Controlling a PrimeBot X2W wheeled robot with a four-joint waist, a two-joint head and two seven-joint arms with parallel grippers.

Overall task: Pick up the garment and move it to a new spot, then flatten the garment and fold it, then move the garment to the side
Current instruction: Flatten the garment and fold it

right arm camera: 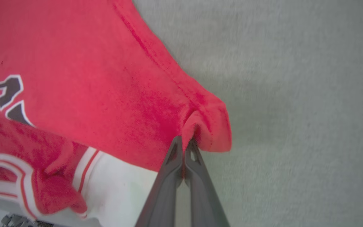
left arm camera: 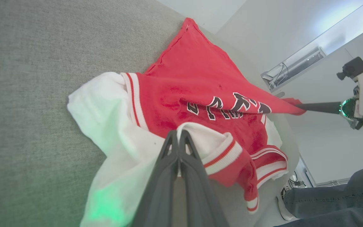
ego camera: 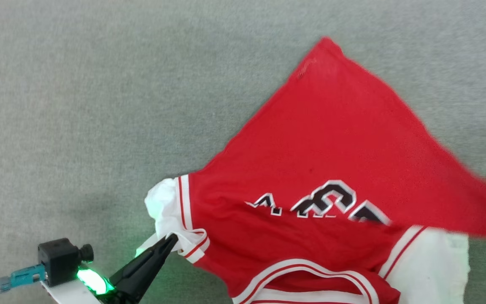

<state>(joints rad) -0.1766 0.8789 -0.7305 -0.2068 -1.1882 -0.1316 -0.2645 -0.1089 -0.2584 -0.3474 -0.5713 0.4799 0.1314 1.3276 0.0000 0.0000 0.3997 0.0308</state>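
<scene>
We seem to be spreading the garment (ego camera: 331, 139); left gripper (ego camera: 168, 244) pinches its sleeve (ego camera: 163, 207), right gripper (right arm camera: 184, 143) its hem (right arm camera: 213, 126). Next, let go of the hem.

Table (ego camera: 99, 84): grey-green, felt-like and matte. It spreads across the head and right wrist views.
Table rim: in the left wrist view it curves from the top middle down to the lower right.
Wall (left arm camera: 263, 28): white and plain, beyond the table's rim.
Ledge (left arm camera: 295, 67): long pale fitting with a dark slot, on the wall past the table. Cables (left arm camera: 277, 78) hang at the end nearest the table.
Light (left arm camera: 336, 19): a bluish-white glow on the wall, farther from the table than the ledge.
Skirting (left arm camera: 331, 183): low grey strip at the wall's foot, below the table's rim.
Shadow (ego camera: 95, 211): soft darker patch on the table.
</scene>
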